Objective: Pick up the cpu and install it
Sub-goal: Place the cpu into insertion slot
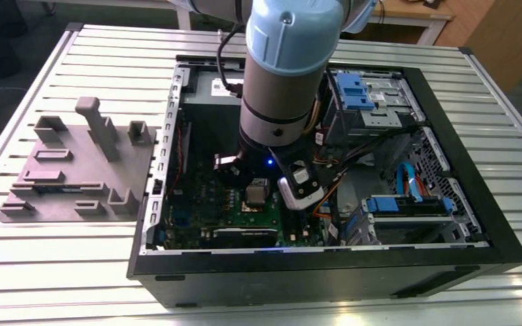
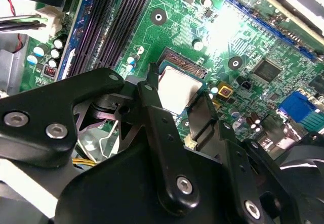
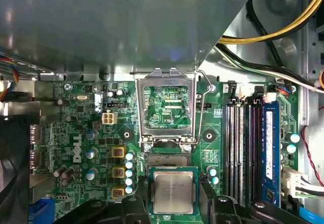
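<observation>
The gripper point(image 3: 174, 206) has its black, bolted fingers point(image 2: 153, 102) closed against two opposite edges of the cpu point(image 3: 173, 192), a flat square with a dull silver lid on a thin green rim. The chip hangs low over the green motherboard point(image 3: 76, 133), partly covering the socket point(image 3: 165, 159) (its fine-grained contact field shows beyond one edge). The hinged metal load plate point(image 3: 166, 107) is flipped open inside the black computer case point(image 1: 334, 272).

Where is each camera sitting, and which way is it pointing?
Exterior view: high off the arm, looking down into the open computer case; the arm shows.
First wrist view: on the wrist, facing the motherboard squarely; the fingers show.
Second wrist view: on the wrist, slanting past the fingers.
Both wrist views share the chip between the fingers.
</observation>
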